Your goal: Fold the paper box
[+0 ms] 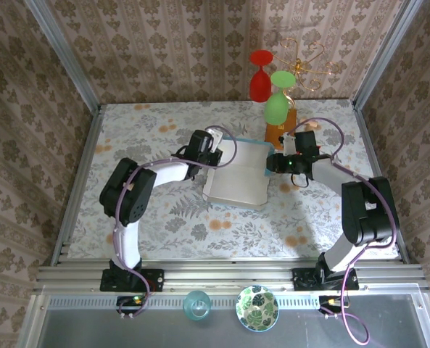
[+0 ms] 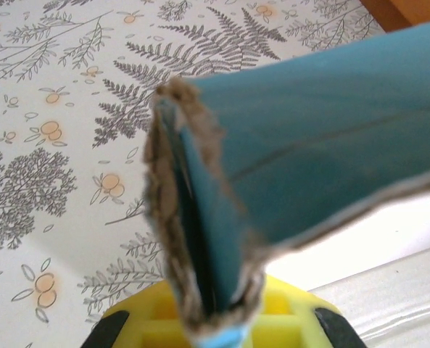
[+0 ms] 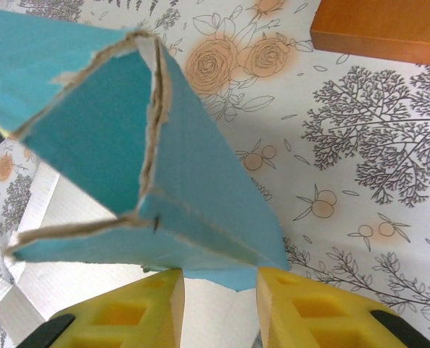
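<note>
Yellow pads [image 2: 153,326] of my left tool [image 2: 215,326] clamp a doubled wall of the paper box [image 1: 236,181], my right tool [image 3: 220,308] gapes astride the opposite wall, so I'd crease both inward evenly.

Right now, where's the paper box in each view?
Top external: paper box at mid-table, between the two arms.
Left wrist: paper box, blue wall from centre to the right edge.
Right wrist: paper box, blue corner from upper left to centre.
Shared landmark: orange block behind the box; top right in both wrist views.
</note>
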